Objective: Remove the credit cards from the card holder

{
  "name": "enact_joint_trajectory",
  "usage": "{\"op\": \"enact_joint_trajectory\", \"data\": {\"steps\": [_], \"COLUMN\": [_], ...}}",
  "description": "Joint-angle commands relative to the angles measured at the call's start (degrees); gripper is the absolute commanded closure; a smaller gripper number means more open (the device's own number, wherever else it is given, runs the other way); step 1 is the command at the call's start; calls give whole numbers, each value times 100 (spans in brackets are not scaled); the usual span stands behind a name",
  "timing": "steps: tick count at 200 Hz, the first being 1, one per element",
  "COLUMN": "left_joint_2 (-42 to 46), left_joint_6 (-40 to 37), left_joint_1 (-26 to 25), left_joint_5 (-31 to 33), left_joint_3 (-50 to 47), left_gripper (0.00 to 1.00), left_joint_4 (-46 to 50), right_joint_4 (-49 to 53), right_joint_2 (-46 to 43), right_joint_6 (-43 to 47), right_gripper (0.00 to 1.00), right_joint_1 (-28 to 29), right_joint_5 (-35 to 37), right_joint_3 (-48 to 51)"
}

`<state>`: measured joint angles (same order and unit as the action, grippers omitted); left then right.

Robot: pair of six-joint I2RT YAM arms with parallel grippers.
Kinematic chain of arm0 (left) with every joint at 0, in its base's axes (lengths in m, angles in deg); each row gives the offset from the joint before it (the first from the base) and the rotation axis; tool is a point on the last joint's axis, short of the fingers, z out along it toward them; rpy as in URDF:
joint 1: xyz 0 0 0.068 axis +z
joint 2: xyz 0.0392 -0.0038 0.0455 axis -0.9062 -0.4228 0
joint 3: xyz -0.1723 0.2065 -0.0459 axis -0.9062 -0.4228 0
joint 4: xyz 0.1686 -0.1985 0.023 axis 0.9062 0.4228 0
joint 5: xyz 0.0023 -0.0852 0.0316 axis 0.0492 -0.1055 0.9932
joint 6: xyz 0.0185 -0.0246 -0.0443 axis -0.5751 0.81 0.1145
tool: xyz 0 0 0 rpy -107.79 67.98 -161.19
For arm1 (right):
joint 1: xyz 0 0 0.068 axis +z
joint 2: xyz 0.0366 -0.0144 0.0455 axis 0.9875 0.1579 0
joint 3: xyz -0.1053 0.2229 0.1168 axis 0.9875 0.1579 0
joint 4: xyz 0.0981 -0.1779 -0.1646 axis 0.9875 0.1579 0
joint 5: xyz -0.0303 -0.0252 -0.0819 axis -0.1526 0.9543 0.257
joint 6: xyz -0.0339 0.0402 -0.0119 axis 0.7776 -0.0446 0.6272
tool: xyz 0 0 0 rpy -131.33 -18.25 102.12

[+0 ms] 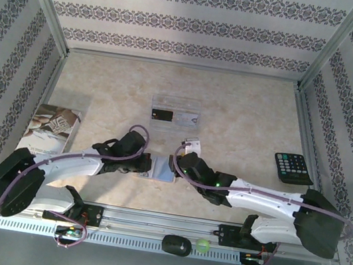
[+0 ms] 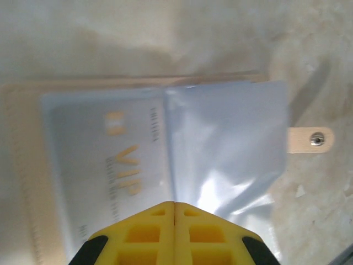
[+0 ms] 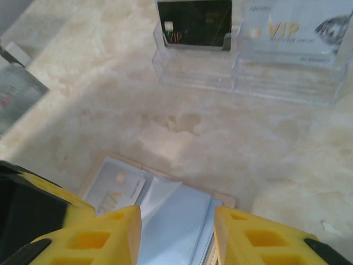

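Open on the table between both arms, the flat tan-brown card holder (image 1: pixel 157 168) with pale blue-grey sleeves lies long axis side to side. The left gripper (image 2: pixel 175 212), fingers pressed together, is above it. The right gripper (image 3: pixel 176 226) hovers just above, jaws parted and empty. A pale card (image 2: pixel 110 160) lettered "VIP" sits in the holder's left sleeve. Beyond the holder, a clear plastic tray (image 3: pixel 193 72) holds a black card (image 3: pixel 193 22) and a whitish card (image 3: pixel 292 27), also marked "VIP".

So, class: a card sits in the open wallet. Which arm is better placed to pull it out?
Left. The left gripper is above the wallet, nearer the card, though shut, while the right gripper is open but farther from the card.
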<state>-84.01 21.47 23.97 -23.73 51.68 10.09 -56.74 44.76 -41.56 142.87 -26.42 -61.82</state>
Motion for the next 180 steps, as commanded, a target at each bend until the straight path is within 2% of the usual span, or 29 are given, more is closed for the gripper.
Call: {"op": "enact_joint_trajectory", "data": {"steps": [1,47,80,93,123,151,168,180], "left_joint_2": [-581,-1710,-2256,-1978,-393,586,669,608], "left_joint_6": [-246,-529,-685,-645,-459,-518,-624,-712], "left_joint_1": [-221,-794,-839,-843,-724,-158,302,420], "left_joint_5": [-162,-737,-849,-665,4,376,208,173], "left_joint_3": [334,1173,1331,1238,805,393,125,6], "left_gripper": [94,96,96,89,66,58,55,51], "left_joint_4": [139,142,415,340,69,515,728,756], "right_joint_4": [160,344,299,323,264,200,158,314], "right_joint_2": [-301,-589,-569,-499,-184,393,857,1266], "right_joint_6": [93,51,-14,20,52,28,61,61], "right_gripper": [61,63,63,63,62,63,64,65], "right_joint_1": [-107,-234,-287,-304,-362,-504,-535,-535], "right_joint_5": [299,328,245,115,-424,-1455,-2249,-2713], "right_joint_3": [103,248,286,220,8,-340,-649,-963]}}
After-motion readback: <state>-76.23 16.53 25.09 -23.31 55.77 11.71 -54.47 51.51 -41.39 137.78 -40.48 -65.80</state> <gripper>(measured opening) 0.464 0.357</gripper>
